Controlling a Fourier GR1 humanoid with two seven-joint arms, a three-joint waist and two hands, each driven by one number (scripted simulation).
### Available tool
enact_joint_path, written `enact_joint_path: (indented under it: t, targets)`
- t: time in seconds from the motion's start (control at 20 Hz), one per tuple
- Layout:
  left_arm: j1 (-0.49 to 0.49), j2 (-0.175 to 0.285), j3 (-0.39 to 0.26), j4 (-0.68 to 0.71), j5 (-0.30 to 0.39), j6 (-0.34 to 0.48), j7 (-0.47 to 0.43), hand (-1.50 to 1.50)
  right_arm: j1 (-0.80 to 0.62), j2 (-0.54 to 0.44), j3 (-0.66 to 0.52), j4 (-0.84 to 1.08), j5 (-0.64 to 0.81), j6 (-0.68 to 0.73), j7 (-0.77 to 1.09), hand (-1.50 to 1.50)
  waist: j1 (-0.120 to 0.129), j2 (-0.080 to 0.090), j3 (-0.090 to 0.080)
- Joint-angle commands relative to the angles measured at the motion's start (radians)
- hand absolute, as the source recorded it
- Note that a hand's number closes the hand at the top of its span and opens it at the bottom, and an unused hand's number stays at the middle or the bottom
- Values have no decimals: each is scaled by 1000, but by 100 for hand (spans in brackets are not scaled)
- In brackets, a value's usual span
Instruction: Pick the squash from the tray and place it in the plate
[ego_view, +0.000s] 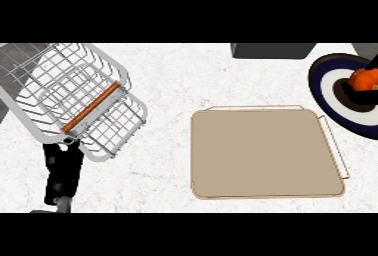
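— Left hand (60, 170) at the lower edge?
— Black, fingers straight, holding nothing, below the wire basket (70, 95).
— And the squash (365, 77)?
— Orange and round, over the blue-and-white plate (322, 92), right of the flat beige tray (262, 152). The right hand's (373, 88) fingers curl round it.

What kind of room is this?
Most likely a kitchen. A pale speckled counter holds a wire basket like a dish rack, a tan tray, and a dark blue-and-white plate with an orange squash at its middle.
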Motion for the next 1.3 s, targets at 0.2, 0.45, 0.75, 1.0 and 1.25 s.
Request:
enact_joint_path:
  t: [0.2, 0.45, 0.75, 1.0, 1.25]
  targets:
    - [-63, -52, -75, -33, -45, -20, -24, 0, -121, -54, -2, 308, 63, 68, -39, 150, 19, 12, 0]
    - [-78, -27, -47, -29, -17, -64, -24, 0, -147, -50, 26, 424, 82, 207, -81, 150, 30, 17, 1]
    - [-89, -50, -54, -25, -34, -42, -21, 0, -164, -92, 43, 519, 117, 284, -165, -150, 27, 19, 2]
    - [-44, -48, -49, -39, -19, -53, -29, 0, -170, -116, -44, 504, 17, 378, -402, -150, 14, 13, 4]
    - [-41, -33, -31, -37, -19, -50, -31, 0, -219, -121, -227, 532, -186, 578, -504, -150, -5, 10, 5]
